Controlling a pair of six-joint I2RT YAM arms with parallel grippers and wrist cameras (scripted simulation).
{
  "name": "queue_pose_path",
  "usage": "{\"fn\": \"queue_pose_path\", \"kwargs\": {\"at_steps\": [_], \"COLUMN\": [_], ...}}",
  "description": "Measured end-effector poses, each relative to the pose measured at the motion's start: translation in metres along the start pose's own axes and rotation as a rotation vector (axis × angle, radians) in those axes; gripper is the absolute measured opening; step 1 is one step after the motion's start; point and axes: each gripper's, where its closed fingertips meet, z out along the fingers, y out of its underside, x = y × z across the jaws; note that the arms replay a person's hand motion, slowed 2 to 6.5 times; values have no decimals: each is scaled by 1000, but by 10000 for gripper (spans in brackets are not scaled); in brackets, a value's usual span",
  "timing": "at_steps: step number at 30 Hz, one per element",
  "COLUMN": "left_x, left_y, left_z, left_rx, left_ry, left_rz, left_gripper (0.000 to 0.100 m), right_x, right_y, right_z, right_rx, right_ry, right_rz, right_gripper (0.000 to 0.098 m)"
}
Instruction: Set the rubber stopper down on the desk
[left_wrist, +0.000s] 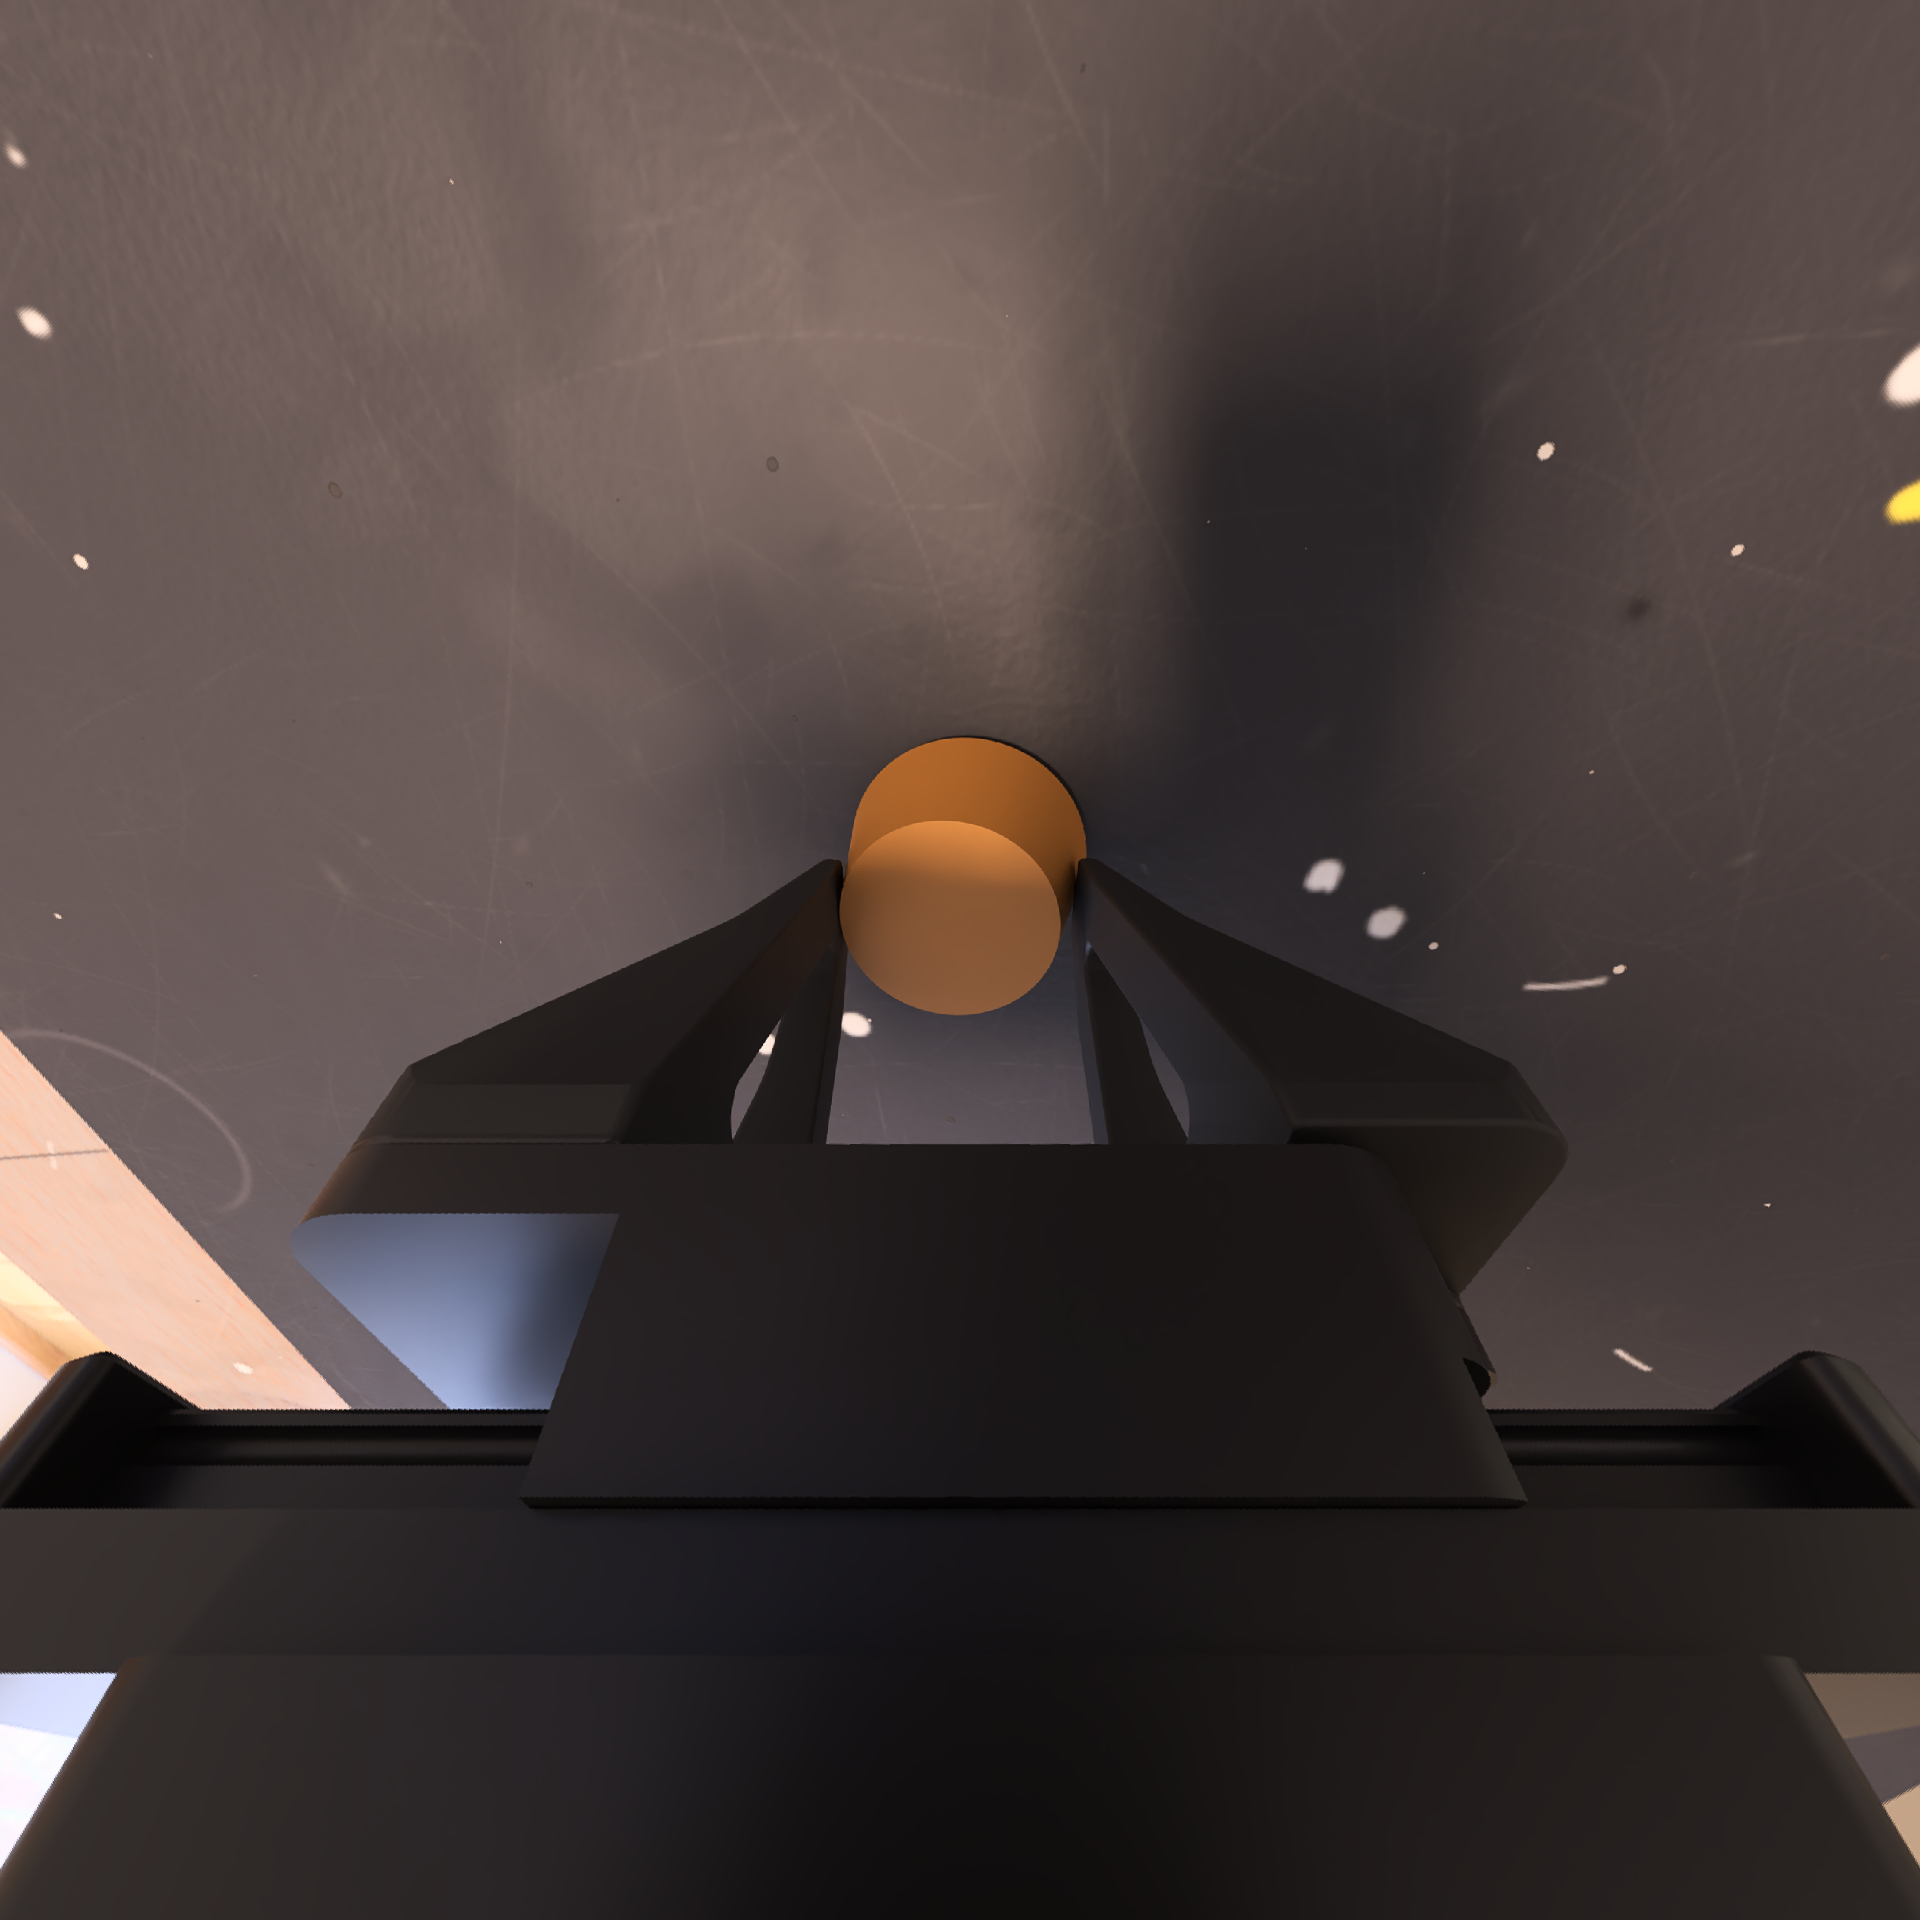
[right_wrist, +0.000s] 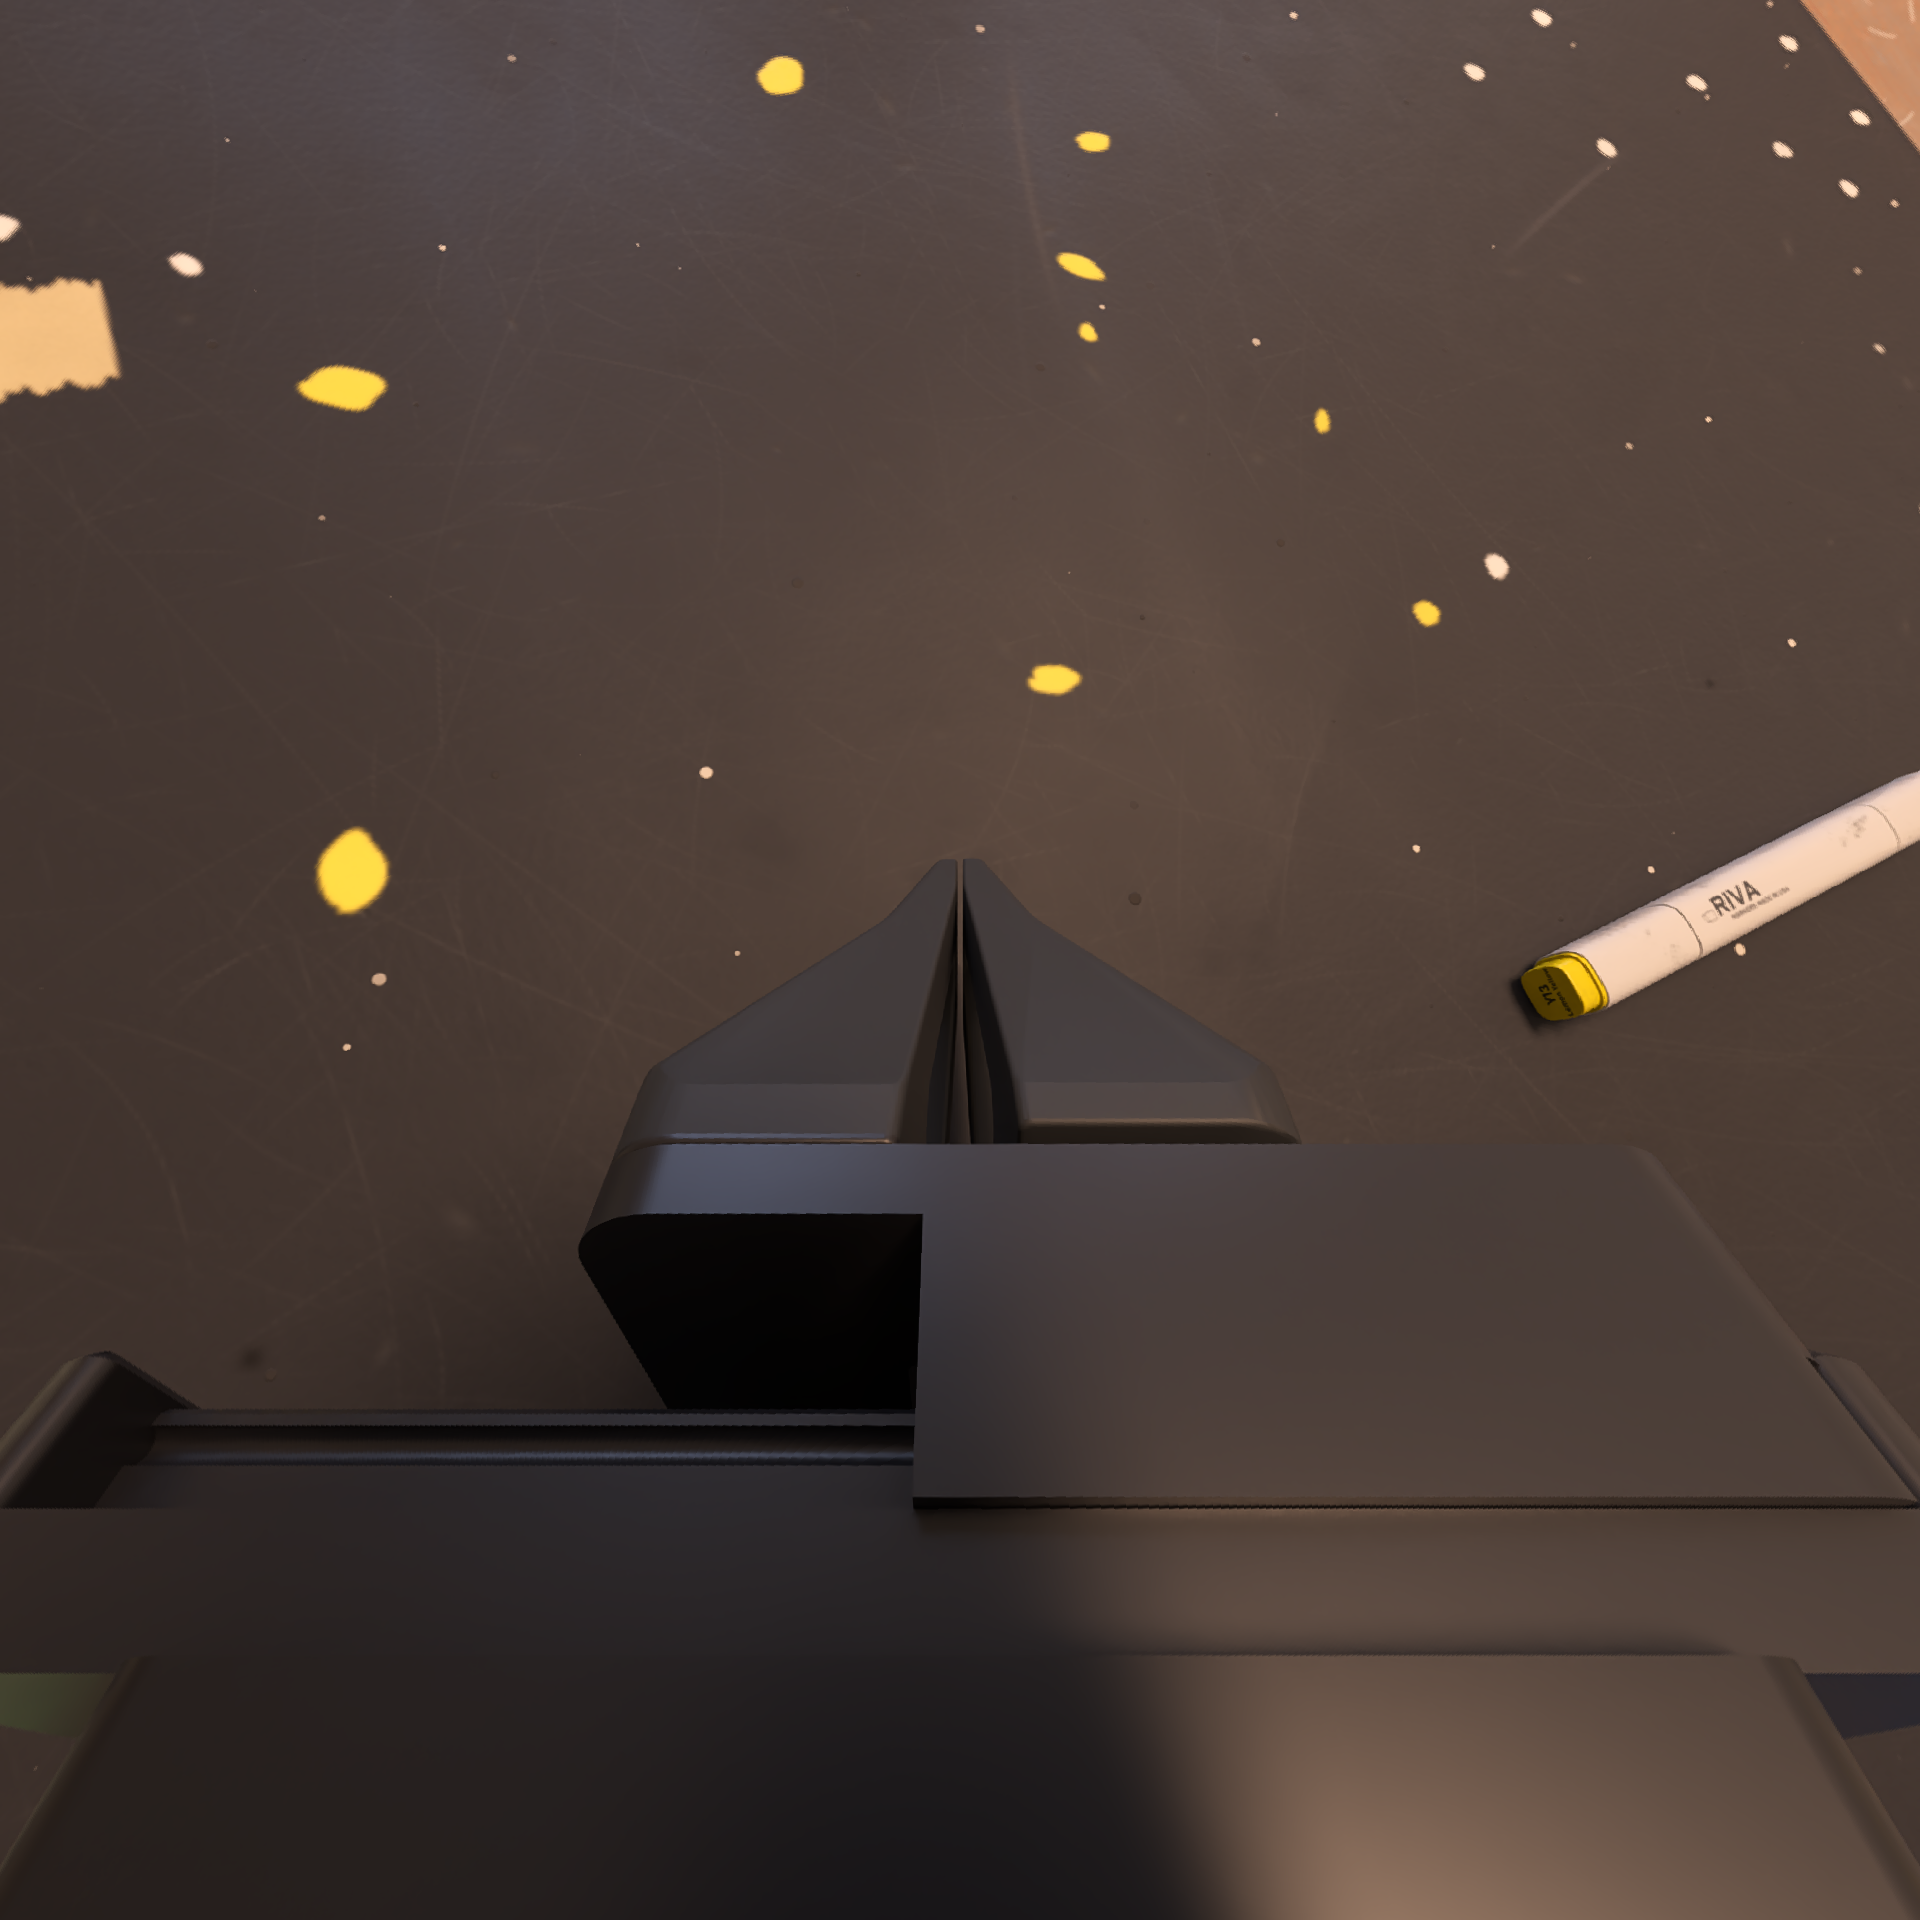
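One orange rubber stopper (left_wrist: 954, 914) sits pinched in the left gripper (left_wrist: 958, 883) against the dark, paint-flecked counter (left_wrist: 623, 520); the right gripper (right_wrist: 959, 868) is clenched empty near one white marker (right_wrist: 1725, 906).

brightness: pretty dim, warm
shadows: broad dark band across the desk (left_wrist: 1351, 520) beyond the stopper (left_wrist: 951, 914)
glare: none really; soft sheen on the desk
focus: sharp throughout
edges: wide-angle stretch, paint spots (right_wrist: 351, 871) smear
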Motion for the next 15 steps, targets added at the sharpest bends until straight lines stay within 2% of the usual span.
{"fn": "queue_pose_path", "kwargs": {"at_steps": [7, 15], "left_x": [2, 12], "left_y": [-1, -17], "left_z": [-14, -69], "left_rx": [16, 74], "left_ry": [-29, -117], "left_rz": [-46, -92], "left_gripper": [368, 368], "right_x": [0, 0], "right_y": [0, 1], "right_z": [0, -2], "right_rx": [0, -1], "right_ry": [0, 2], "right_rz": [-3, -18], "right_gripper": [9, 9]}}
